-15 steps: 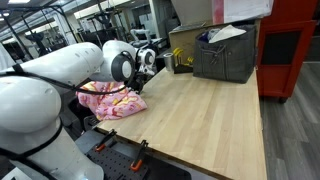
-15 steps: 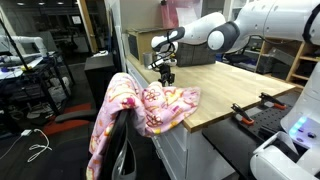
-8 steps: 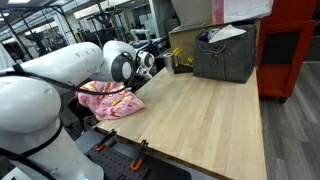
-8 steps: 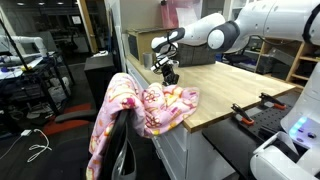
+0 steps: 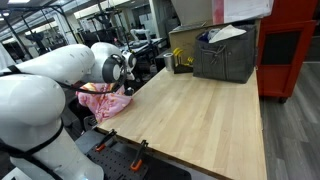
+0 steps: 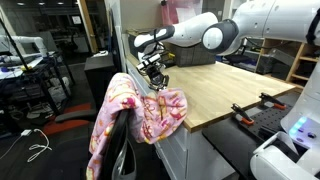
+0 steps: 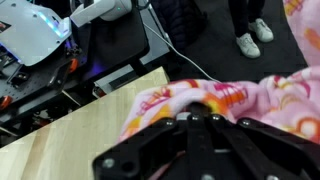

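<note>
Atop the near corner of the bench (image 5: 200, 110), which has a pale wood-grain top:

- One pink patterned blanket (image 6: 160, 110), bunched. Part of it lies on the wood and part hangs over the bench edge. In an exterior view it also drapes down over the back of a black chair (image 6: 118, 150) standing just beside the bench.
- Claw (image 6: 156, 80): black, two-fingered, set directly above the blanket at the bench corner. It is drawn closed and pinches a raised fold of the fabric. In the wrist view the fingers (image 7: 165, 138) meet over the pink cloth, with bare wood to one side.

Far end of the bench:

- One dark grey crate (image 5: 225, 58) with papers sticking out of the top, well apart from the blanket.
- One small yellowish item (image 5: 180, 62) just beside the crate, too small to identify.

Bench edge:

- Orange-handled clamps (image 5: 105, 143) on a black rail.

Room, a workshop or lab:

- Red cabinet (image 5: 290, 50) beyond the bench.
- Desks (image 6: 25, 60) carrying screens and equipment, behind the chair.
- Dark floor (image 6: 60, 150) with loose cables on it.
- In the wrist view, a pair of white shoes (image 7: 255, 35) on the dark floor beyond the bench edge.
- A white machine housing (image 7: 35, 35) off to the side of the shoes.
</note>
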Action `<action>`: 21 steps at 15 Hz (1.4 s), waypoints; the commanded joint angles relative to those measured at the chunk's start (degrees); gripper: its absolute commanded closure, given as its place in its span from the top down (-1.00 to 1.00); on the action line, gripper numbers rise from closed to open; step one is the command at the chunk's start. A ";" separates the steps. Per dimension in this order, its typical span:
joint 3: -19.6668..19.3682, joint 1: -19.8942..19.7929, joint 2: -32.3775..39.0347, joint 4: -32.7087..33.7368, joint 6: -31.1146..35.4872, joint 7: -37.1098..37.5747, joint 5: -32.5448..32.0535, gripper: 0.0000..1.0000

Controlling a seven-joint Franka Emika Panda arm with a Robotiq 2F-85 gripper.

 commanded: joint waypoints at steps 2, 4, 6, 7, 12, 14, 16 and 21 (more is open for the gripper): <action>0.31 2.20 -0.10 2.90 -4.93 -4.11 1.09 -1.00; 0.42 2.32 -0.17 3.89 -5.76 -4.71 1.48 -1.00; -0.14 2.34 -0.21 6.08 -4.99 -3.26 1.40 -0.44; -0.80 2.47 -0.34 7.42 -4.04 -2.93 0.63 -0.41; -4.58 2.33 -5.65 5.57 1.64 -4.43 -4.03 0.21; -5.65 2.22 -7.24 5.23 1.15 -6.99 -5.99 0.52; -6.54 1.82 -8.66 4.84 -0.27 -9.87 -7.81 0.79; -11.30 2.56 -11.03 4.98 -3.26 -23.57 -16.11 1.00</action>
